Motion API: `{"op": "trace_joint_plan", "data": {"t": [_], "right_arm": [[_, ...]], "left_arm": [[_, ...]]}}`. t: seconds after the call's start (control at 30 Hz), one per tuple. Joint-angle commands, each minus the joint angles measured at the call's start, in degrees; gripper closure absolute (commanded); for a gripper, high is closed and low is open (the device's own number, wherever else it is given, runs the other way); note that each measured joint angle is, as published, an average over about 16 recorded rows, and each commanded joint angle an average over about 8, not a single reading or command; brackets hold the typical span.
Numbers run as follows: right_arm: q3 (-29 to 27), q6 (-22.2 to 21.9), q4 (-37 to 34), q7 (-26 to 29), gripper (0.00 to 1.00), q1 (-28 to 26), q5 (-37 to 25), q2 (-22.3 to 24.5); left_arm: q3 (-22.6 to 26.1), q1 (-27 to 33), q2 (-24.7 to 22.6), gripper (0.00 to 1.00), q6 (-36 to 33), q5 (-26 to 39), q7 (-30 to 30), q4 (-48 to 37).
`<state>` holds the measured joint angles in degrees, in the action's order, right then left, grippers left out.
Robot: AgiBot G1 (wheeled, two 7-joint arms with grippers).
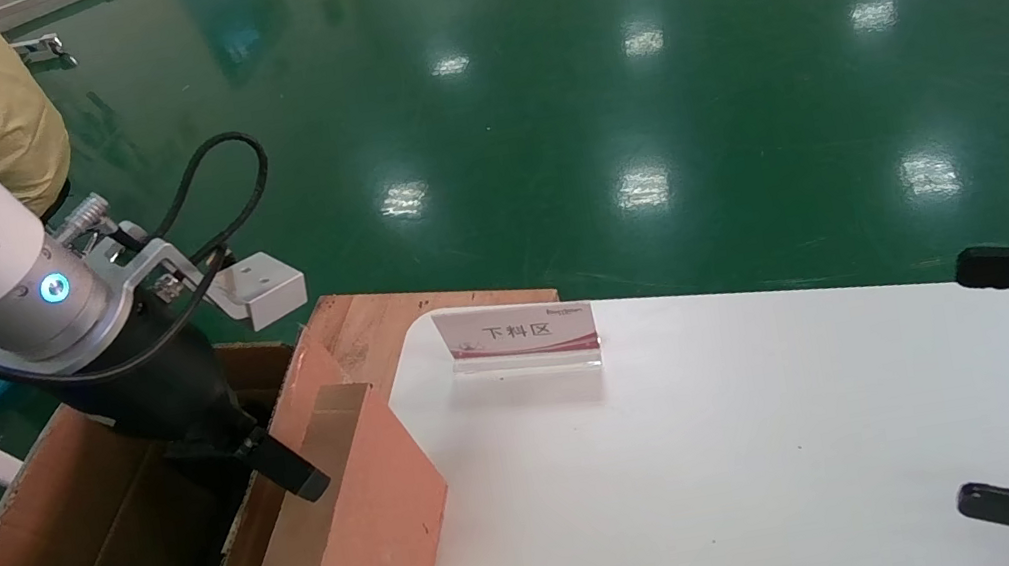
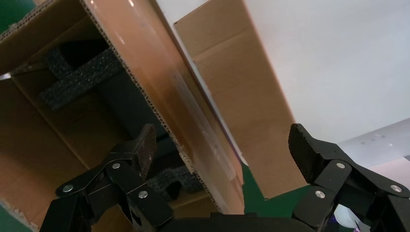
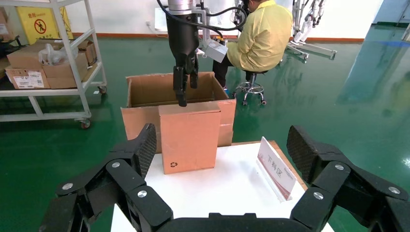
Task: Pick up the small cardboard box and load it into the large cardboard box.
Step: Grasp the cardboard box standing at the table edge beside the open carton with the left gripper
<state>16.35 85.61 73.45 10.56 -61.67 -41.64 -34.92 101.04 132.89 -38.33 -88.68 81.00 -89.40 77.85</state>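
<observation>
The small cardboard box (image 1: 360, 518) stands upright on the white table's (image 1: 743, 448) left edge, its recycling mark low on the front, right against the large cardboard box (image 1: 52, 557). It also shows in the right wrist view (image 3: 188, 137) and the left wrist view (image 2: 241, 96). The large box (image 3: 145, 92) stands open on the floor with black foam pads (image 2: 77, 77) inside. My left gripper (image 1: 285, 464) is open and straddles the large box's near wall (image 2: 145, 72) and the small box's top edge, one finger inside the large box. My right gripper (image 1: 964, 382) is open and empty over the table's right side.
A standing sign card (image 1: 518, 333) is at the table's back. A wooden board (image 1: 369, 320) shows behind the small box. A seated person in yellow (image 3: 261, 36) is behind the large box, and a shelf cart with cartons (image 3: 48, 63) stands beside it.
</observation>
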Motion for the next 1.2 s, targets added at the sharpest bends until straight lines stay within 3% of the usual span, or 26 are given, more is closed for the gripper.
{"op": "trace_joint_plan", "data": {"t": [0.03, 0.3, 1.1, 1.13, 1.2], "right_arm": [[0.0, 0.0, 0.0, 0.0, 0.00, 0.0, 0.0, 0.0], [0.0, 0.0, 0.0, 0.0, 0.00, 0.0, 0.0, 0.0], [0.1, -0.1, 0.0, -0.1, 0.00, 0.0, 0.1, 0.1], [0.1, -0.1, 0.0, -0.1, 0.00, 0.0, 0.1, 0.1], [0.1, -0.1, 0.0, -0.1, 0.25, 0.0, 0.1, 0.1]], "left_arm": [[1.9, 0.9, -0.2, 0.00, 0.6, 0.5, -1.0, 0.1], [1.8, 0.4, 2.8, 0.00, 3.7, -2.3, 2.5, 0.1], [3.2, -5.4, 6.0, 0.00, 10.2, -2.5, 5.7, 0.0], [3.2, -5.5, 6.0, 0.03, 10.2, -2.5, 5.8, 0.0], [3.3, -5.7, 6.1, 0.28, 10.3, -2.6, 6.0, 0.0]]}}
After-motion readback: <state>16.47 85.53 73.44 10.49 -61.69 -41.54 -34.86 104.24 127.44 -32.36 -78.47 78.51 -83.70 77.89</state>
